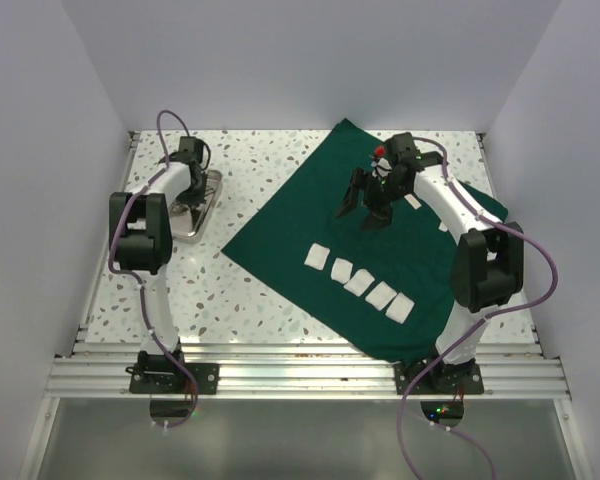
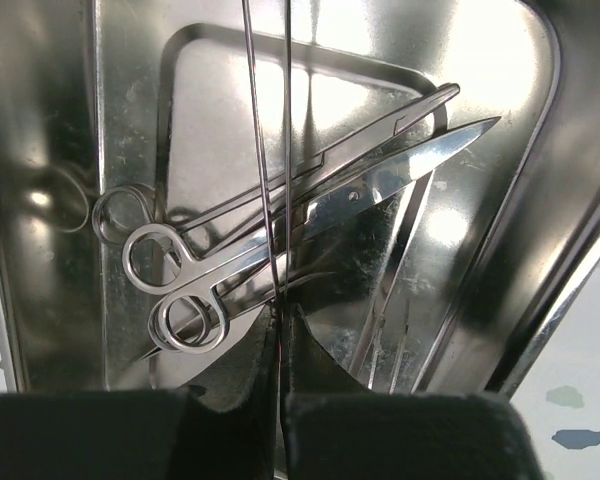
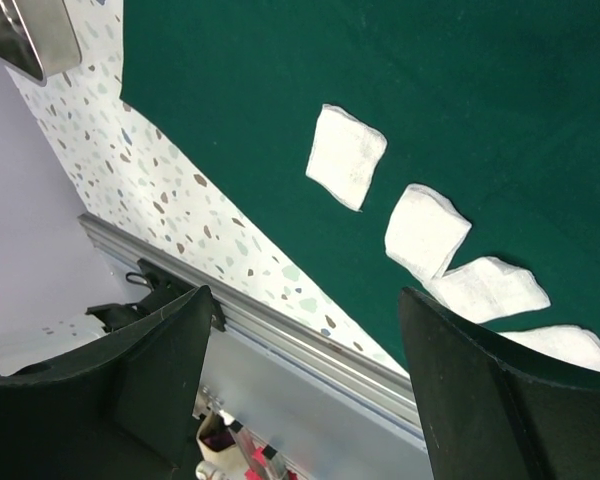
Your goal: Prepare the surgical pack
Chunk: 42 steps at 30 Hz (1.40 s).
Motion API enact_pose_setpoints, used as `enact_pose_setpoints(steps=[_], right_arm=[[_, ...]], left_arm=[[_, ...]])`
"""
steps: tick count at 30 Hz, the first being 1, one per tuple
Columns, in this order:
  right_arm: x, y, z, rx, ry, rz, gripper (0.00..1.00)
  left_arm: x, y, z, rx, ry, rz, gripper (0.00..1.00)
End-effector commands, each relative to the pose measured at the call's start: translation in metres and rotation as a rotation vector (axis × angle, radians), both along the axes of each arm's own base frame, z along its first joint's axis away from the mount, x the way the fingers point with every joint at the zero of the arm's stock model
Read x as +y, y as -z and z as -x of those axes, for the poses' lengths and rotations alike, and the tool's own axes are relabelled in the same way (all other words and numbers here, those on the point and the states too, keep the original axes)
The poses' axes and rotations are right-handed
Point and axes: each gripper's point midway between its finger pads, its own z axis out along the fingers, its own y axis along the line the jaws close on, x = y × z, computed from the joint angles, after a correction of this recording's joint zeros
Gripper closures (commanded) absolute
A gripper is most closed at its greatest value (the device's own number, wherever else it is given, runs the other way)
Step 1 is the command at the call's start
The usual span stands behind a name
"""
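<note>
The surgical pack (image 1: 310, 200) is being carried by the counter (image 1: 250, 300) as one wide, flat sheet, turned so that its corners are pointing outward like a diamond. Its far corner is being met by the counter's back edge, its right corner is being partly covered by the right arm, and its near corner is being brought almost up to the metal rail (image 1: 300, 375). A slanting row of white gauze squares (image 1: 358, 283) is being borne on the pack's near half, set well in from both near edges.

The right tool (image 1: 368, 205) is being held above the middle of the pack, on the far side of the gauze row, with its jaws spread wide over bare green cloth.

Off the pack's left corner, a band of speckled counter is being left open. Beyond that band a shiny tray (image 1: 208, 200) is being carried near the counter's left edge. The left tool (image 2: 280, 320) is being held inside the tray's walls, jaws pressed together, right at two crossed scissors (image 2: 310, 215). Whether they are being touched cannot be told.
</note>
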Motion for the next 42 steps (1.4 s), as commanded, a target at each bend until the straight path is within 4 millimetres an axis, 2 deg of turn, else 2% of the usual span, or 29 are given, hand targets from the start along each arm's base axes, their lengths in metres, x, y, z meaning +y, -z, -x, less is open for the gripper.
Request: enact_pose_setpoints(steps=[1, 8, 12, 18, 22, 27, 30, 37, 42], right_arm=[[-0.002, -0.005, 0.002, -0.015, -0.009, 0.002, 0.22], [0.0, -0.004, 0.001, -0.017, -0.008, -0.016, 0.22], [0.001, -0.003, 0.002, -0.016, -0.008, -0.023, 0.22], [0.002, -0.003, 0.002, -0.015, -0.009, -0.031, 0.22], [0.001, -0.006, 0.003, -0.02, -0.011, -0.026, 0.21], [-0.001, -0.005, 0.005, -0.017, -0.011, -0.019, 0.21], [-0.002, -0.004, 0.006, -0.017, -0.013, -0.015, 0.21], [-0.003, 0.002, 0.008, -0.009, -0.012, -0.003, 0.21], [-0.011, 0.01, 0.01, -0.007, -0.022, 0.048, 0.21]], left_arm=[[0.006, -0.022, -0.014, -0.074, -0.027, -0.006, 1.0], [0.003, -0.047, 0.011, -0.12, -0.073, 0.033, 0.97], [-0.004, -0.054, 0.025, -0.134, -0.063, 0.072, 0.99], [-0.017, -0.033, 0.035, -0.078, -0.017, 0.133, 0.97], [-0.023, -0.022, 0.03, -0.034, 0.014, 0.158, 0.95], [-0.025, -0.014, 0.024, -0.016, 0.026, 0.168, 0.87], [-0.025, -0.014, 0.022, -0.016, 0.02, 0.167, 0.78], [-0.019, -0.035, 0.021, -0.073, -0.032, 0.15, 0.6], [-0.02, -0.063, 0.023, -0.133, -0.065, 0.172, 0.55]])
